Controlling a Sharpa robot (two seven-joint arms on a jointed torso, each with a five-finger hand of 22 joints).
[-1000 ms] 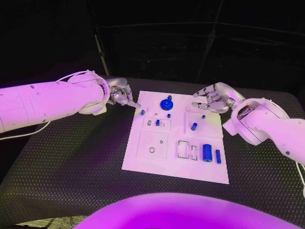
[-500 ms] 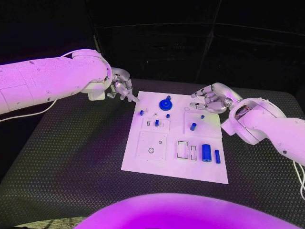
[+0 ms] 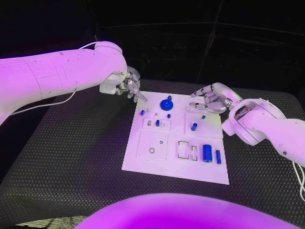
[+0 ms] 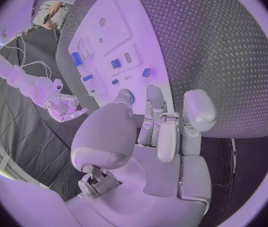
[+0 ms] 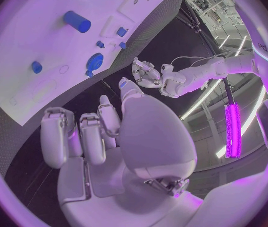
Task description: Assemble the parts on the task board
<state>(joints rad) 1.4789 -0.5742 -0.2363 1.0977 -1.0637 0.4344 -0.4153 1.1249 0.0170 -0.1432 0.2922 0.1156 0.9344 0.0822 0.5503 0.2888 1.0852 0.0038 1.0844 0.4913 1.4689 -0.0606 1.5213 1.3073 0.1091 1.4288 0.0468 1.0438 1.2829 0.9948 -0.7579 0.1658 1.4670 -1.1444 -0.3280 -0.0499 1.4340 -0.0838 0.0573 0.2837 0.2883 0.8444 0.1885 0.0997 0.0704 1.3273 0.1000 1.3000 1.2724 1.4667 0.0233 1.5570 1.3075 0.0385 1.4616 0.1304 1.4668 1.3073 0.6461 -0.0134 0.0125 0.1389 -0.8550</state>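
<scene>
Left robot hand (image 3: 130,86) higher and farther in, seemingly nearer the task board's (image 3: 142,157) far corner.

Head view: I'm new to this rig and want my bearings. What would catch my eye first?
The white task board lies mid-table, dotted with small blue parts; a round blue part stands near its far edge. The left hand hovers at the board's far left corner, and the right hand at its far right corner, both holding nothing.

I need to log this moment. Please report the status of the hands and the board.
Left hand empty, above board's far left corner. Right hand empty, fingers curled, at far right edge. Task board untouched, blue parts loose on it. Nothing in the way.
</scene>
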